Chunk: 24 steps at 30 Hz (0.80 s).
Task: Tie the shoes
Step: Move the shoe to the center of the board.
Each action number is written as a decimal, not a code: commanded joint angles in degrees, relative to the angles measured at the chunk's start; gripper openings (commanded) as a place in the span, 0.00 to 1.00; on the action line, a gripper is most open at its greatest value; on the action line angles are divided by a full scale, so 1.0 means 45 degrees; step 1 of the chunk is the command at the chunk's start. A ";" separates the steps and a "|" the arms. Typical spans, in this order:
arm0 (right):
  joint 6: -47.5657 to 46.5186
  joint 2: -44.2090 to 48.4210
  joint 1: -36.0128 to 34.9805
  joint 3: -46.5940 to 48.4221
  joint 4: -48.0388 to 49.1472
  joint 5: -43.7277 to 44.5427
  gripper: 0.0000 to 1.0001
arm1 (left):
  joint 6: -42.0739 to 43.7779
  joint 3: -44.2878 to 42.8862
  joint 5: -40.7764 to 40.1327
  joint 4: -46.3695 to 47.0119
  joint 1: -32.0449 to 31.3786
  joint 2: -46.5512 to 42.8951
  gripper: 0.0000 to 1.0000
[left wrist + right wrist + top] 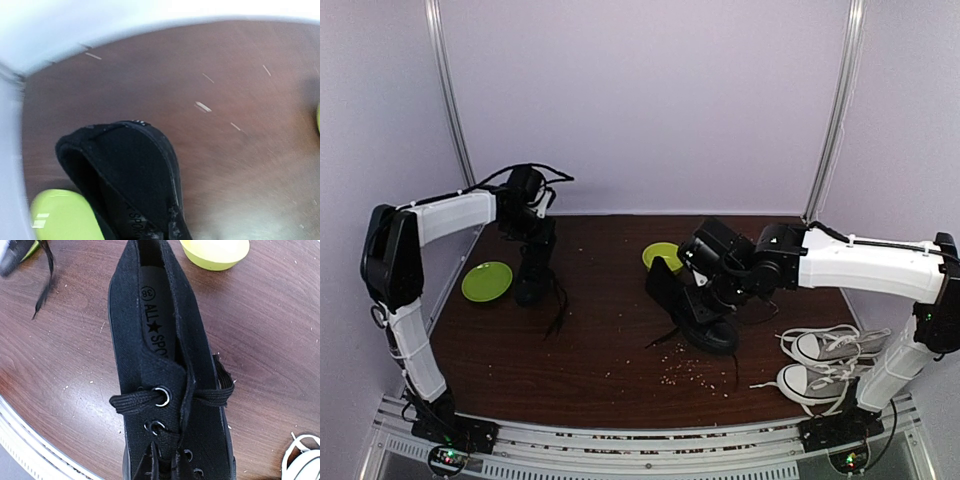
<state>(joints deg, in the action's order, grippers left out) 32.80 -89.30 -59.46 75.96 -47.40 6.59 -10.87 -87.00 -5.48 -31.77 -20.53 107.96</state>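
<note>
Two black shoes are at the brown table [610, 360]. The left one [533, 275] is held up by my left gripper beside the green plate, its heel opening [135, 175] in the lower left of the left wrist view. My left gripper [528, 225] is shut at its upper end; its fingers and the exact grip point are hidden. A loose lace [558, 310] trails from this shoe. The other shoe [705, 325] lies mid-table with its lace [150, 401] crossed through the top eyelets. My right gripper [705, 295] sits low over its lacing [167, 465], shut on a lace strand.
A green plate [486, 281] lies at the left, beside the held-up shoe [60, 215]. A green bowl [662, 256] sits behind the right shoe [215, 251]. Two white-laced grey sneakers [825, 345] lie at the right edge. Crumbs [690, 372] dot the table's front.
</note>
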 commanded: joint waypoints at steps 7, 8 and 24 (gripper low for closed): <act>0.1413 -0.0819 -0.0244 0.0639 0.1950 -0.0281 0.00 | 0.0782 -0.1026 0.0402 0.0653 0.0439 0.1596 0.00; 0.1444 -0.1125 -0.0248 0.0739 0.2228 -0.0381 0.00 | 0.0698 -0.1192 0.0431 0.0653 0.0442 0.1905 0.00; 0.0794 -0.6532 0.0118 0.5586 0.3036 -0.0590 0.00 | 0.2073 0.1398 0.1153 0.2183 0.0120 -0.3273 0.80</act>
<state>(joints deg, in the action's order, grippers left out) 37.78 -116.68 -59.57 95.24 -35.46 3.40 -5.80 -89.45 -2.85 -29.47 -18.83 108.18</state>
